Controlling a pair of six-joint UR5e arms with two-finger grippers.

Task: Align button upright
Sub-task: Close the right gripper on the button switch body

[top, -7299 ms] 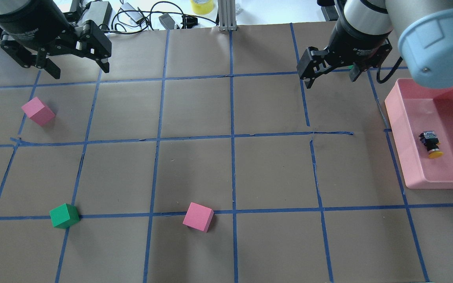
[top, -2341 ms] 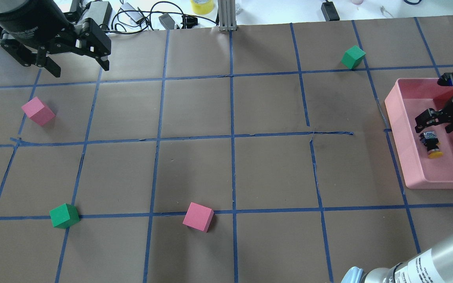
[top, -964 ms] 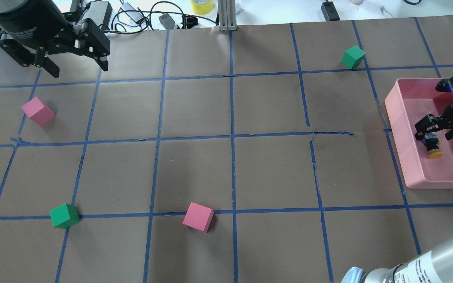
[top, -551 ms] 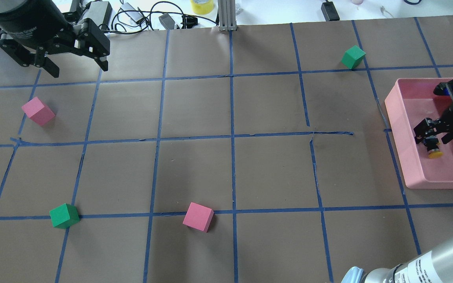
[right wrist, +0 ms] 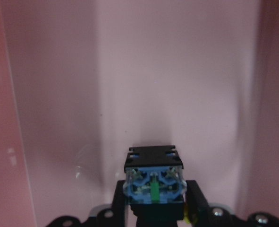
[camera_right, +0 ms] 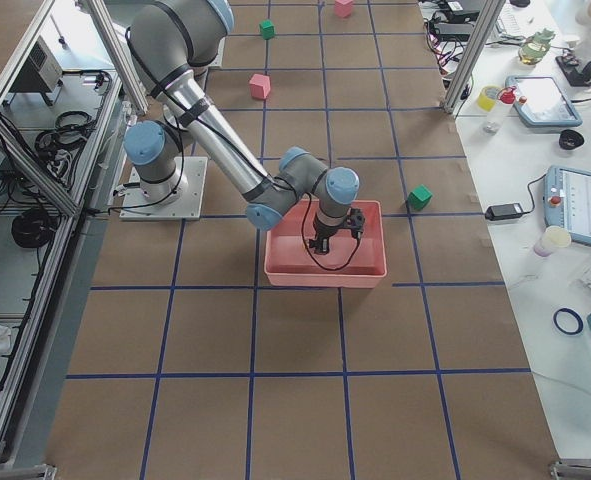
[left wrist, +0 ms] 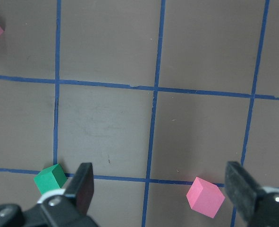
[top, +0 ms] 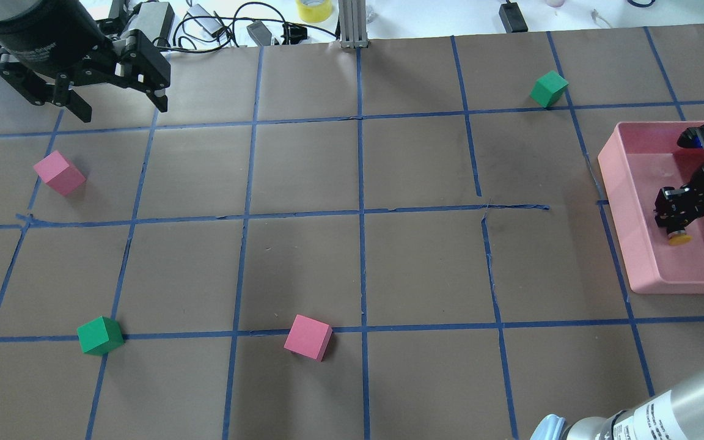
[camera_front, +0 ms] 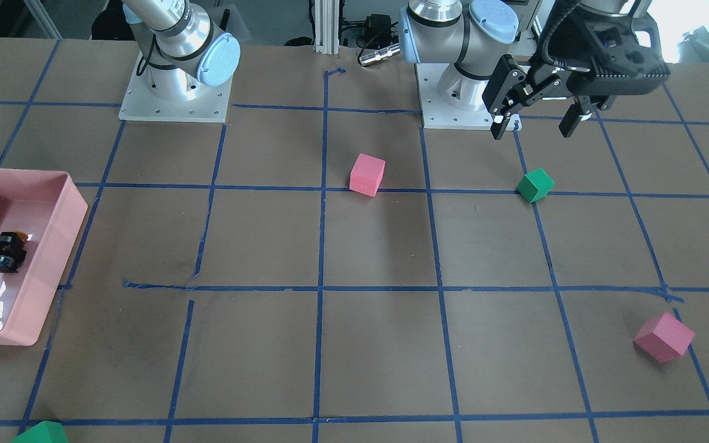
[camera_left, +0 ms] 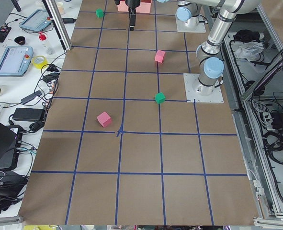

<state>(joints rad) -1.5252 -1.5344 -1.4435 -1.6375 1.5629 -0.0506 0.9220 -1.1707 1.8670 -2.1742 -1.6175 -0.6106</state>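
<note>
R end effector [top: 671,211] inside pink tray [top: 633,256], clenched on button [top: 677,235]; yellow cap points sideways toward robot. L end effector [top: 122,109] released, empty, above counter [top: 303,269].

The right arm [camera_right: 225,145] reaches from the desk's robot-side edge into the pink tray [camera_right: 325,272], its gripper [camera_right: 323,243] low inside. A green cube [camera_right: 419,197] sits near the tray's far corner.
</note>
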